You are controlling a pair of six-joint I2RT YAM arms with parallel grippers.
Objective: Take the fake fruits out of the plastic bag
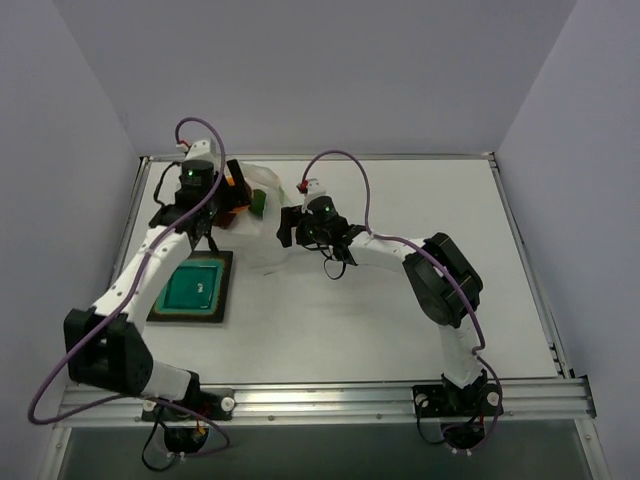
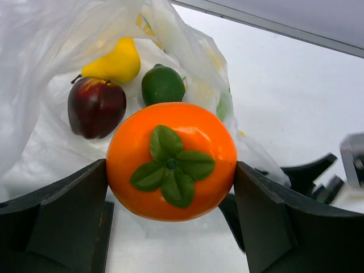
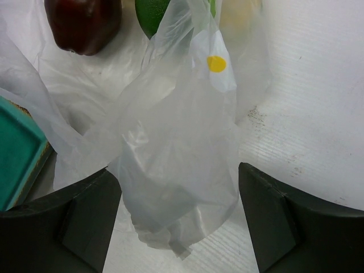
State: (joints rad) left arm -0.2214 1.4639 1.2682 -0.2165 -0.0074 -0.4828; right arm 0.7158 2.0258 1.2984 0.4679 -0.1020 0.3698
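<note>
My left gripper (image 2: pixel 172 193) is shut on the orange fruit (image 2: pixel 170 159), which has a green leafy cap and sits just outside the mouth of the plastic bag (image 2: pixel 45 34). Inside the bag lie the dark red fruit (image 2: pixel 95 107), the yellow pear (image 2: pixel 116 62) and the green fruit (image 2: pixel 162 84). In the top view the left gripper (image 1: pixel 228 190) is at the bag's left side. My right gripper (image 3: pixel 179 210) stands open, with a raised fold of the bag (image 3: pixel 176 153) between its fingers. That fold brushes the left finger and is clear of the right one.
The green square tray (image 1: pixel 195 287) with a dark rim lies in front of the bag on the left; its corner (image 3: pixel 17 153) shows in the right wrist view. The table's raised edge (image 1: pixel 320 157) runs behind the bag.
</note>
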